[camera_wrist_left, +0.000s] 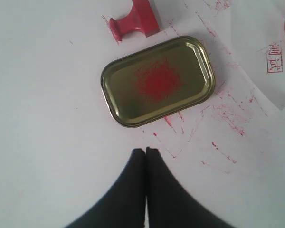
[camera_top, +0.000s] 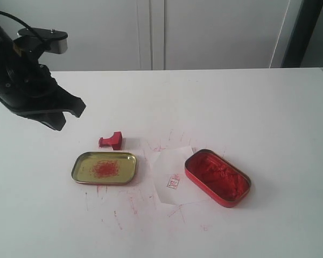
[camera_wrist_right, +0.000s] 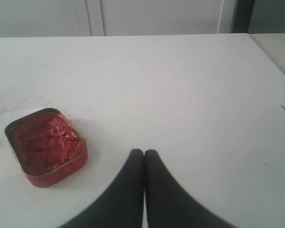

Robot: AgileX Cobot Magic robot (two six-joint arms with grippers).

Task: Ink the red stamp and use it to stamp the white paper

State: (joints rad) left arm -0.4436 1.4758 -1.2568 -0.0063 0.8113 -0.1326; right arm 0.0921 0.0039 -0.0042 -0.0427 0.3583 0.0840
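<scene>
The red stamp (camera_top: 111, 141) lies on its side on the table, just behind the gold tray; the left wrist view shows the stamp (camera_wrist_left: 135, 21) too. The white paper (camera_top: 172, 174) lies flat between tray and red ink tin (camera_top: 217, 178), bearing a small red imprint (camera_top: 174, 182). My left gripper (camera_top: 64, 115) hangs shut and empty above the table, left of the stamp; its tips (camera_wrist_left: 145, 151) meet with nothing between them. My right gripper (camera_wrist_right: 143, 153) is shut and empty, off to one side of the ink tin (camera_wrist_right: 46, 147). It is outside the exterior view.
A shallow gold tray (camera_top: 78, 164) with a red smear sits left of the paper, and its rim (camera_wrist_left: 113, 108) shows in the left wrist view. Red scratch marks (camera_top: 124, 207) cover the white tabletop near the front. White cabinet doors stand behind the table.
</scene>
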